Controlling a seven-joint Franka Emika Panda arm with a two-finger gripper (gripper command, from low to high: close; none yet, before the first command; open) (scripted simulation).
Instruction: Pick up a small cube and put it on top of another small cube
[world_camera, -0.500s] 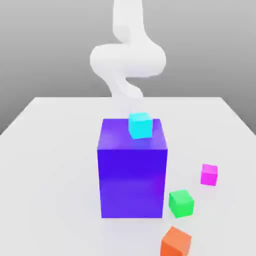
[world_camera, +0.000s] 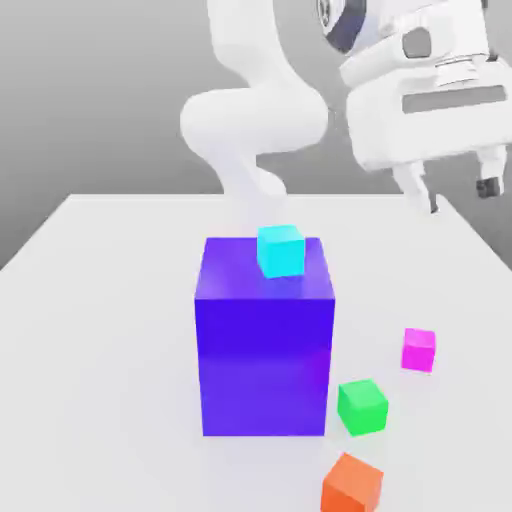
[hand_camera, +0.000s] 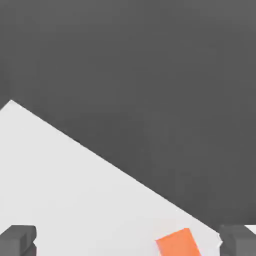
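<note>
The small cube (world_camera: 419, 350), bright magenta-pink, rests on the white table (world_camera: 100, 300) toward the exterior view's right. My gripper (world_camera: 457, 188) hangs high above it, open, nothing between its fingers. A green cube (world_camera: 362, 406) and an orange cube (world_camera: 352, 484) of the same size lie nearer the front. A cyan cube (world_camera: 281, 250) sits on top of a large blue-violet block (world_camera: 264, 335). In the hand view the gripper (hand_camera: 127, 242) is spread wide, with its fingertips (hand_camera: 17, 240) at the picture's edges and the orange cube (hand_camera: 177, 243) between them far below.
The large blue-violet block stands mid-table, taller than all the small cubes. The white arm (world_camera: 250, 120) curves up behind it. The table's edge (hand_camera: 100, 155) runs diagonally through the hand view against dark background.
The hand has swung into the exterior view at the upper right; before, just the arm's bend showed. None of the cubes has moved.
</note>
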